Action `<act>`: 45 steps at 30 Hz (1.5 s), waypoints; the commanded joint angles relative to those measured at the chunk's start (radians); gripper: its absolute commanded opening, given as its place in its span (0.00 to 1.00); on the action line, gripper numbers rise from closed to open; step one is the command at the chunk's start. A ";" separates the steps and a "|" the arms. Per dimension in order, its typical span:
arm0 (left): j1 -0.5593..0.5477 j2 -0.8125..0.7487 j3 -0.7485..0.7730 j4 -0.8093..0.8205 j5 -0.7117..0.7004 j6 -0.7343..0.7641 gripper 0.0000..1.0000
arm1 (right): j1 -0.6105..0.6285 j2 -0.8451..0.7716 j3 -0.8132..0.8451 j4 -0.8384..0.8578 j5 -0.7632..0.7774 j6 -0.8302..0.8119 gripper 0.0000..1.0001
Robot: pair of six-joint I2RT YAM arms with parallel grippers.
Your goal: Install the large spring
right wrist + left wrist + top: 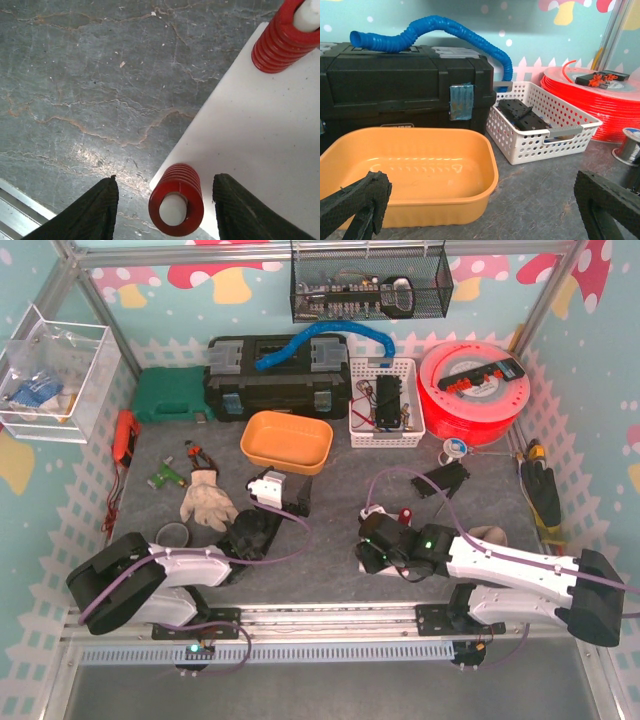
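The large spring, a red coil, sat over a white post at the 6 o'clock corner of a white plate. A second spring stood at 1 o'clock. The right gripper straddled the near coil with jaws partly apart, a gap showing on each side, holding nothing. The left gripper had its jaws wide and empty, facing an orange tray at 12 o'clock. The coil looked light and stiff, with ribbed but round sides that could twist in a pinch. It would best be gripped across its middle turns, on opposite sides.
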 commanded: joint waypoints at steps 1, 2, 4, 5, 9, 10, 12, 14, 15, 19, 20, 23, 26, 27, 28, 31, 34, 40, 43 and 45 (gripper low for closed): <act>0.006 -0.003 0.007 0.001 -0.018 0.006 0.99 | 0.009 -0.014 0.015 0.005 0.023 -0.001 0.56; 0.006 -0.003 0.007 0.001 -0.020 0.006 0.99 | 0.008 -0.020 0.024 0.001 0.032 0.000 0.58; 0.006 -0.005 0.007 0.001 -0.018 0.008 0.99 | 0.009 -0.037 0.057 -0.009 0.071 -0.001 0.63; 0.006 -0.009 0.010 -0.001 -0.014 0.010 0.99 | 0.009 -0.045 0.076 -0.010 0.101 -0.003 0.67; 0.004 -0.039 0.016 -0.027 0.012 0.026 0.99 | 0.006 -0.062 0.165 0.021 0.308 -0.033 0.88; 0.002 -0.046 0.020 -0.035 0.013 0.034 0.99 | 0.005 -0.062 0.182 0.054 0.362 -0.050 0.94; -0.002 -0.066 0.038 -0.059 0.018 0.061 0.99 | 0.002 -0.068 0.200 0.141 0.482 -0.108 0.99; -0.002 -0.084 0.062 -0.091 0.013 0.086 0.99 | -0.006 -0.079 0.176 0.278 0.616 -0.191 0.99; -0.002 -0.089 0.078 -0.107 -0.002 0.096 0.99 | -0.012 -0.085 0.151 0.371 0.681 -0.250 0.99; 0.012 -0.091 0.121 -0.135 -0.025 0.168 0.99 | -0.105 -0.077 0.054 0.802 0.765 -0.599 0.99; 0.023 -0.088 0.130 -0.124 -0.039 0.184 0.99 | -0.151 -0.067 0.049 0.852 0.741 -0.634 0.99; 0.102 -0.080 0.155 -0.142 -0.022 0.204 0.99 | -0.314 -0.034 0.053 0.892 0.681 -0.644 0.99; 0.216 -0.077 0.158 -0.195 0.039 0.138 0.99 | -0.449 -0.014 0.024 0.941 0.624 -0.705 0.99; 0.247 -0.075 0.155 -0.209 0.049 0.124 0.99 | -0.489 -0.011 0.008 0.958 0.605 -0.730 0.99; 0.276 -0.071 0.149 -0.222 0.049 0.118 0.99 | -0.532 -0.009 -0.011 0.970 0.586 -0.748 0.99; 0.345 -0.069 0.132 -0.266 0.035 0.128 0.99 | -0.649 -0.022 -0.089 1.037 0.547 -0.806 0.99; 0.437 -0.077 0.096 -0.264 0.049 0.125 0.99 | -0.762 -0.046 -0.185 1.104 0.487 -0.798 0.99; 0.605 -0.090 0.022 -0.218 0.217 0.087 0.99 | -0.919 -0.022 -0.326 1.279 0.353 -0.724 0.99; 0.641 -0.056 0.000 -0.168 0.246 0.093 0.99 | -0.959 0.052 -0.366 1.378 0.308 -0.716 0.99; 0.653 -0.026 -0.020 -0.108 0.274 0.105 0.99 | -0.977 0.117 -0.398 1.494 0.286 -0.736 0.99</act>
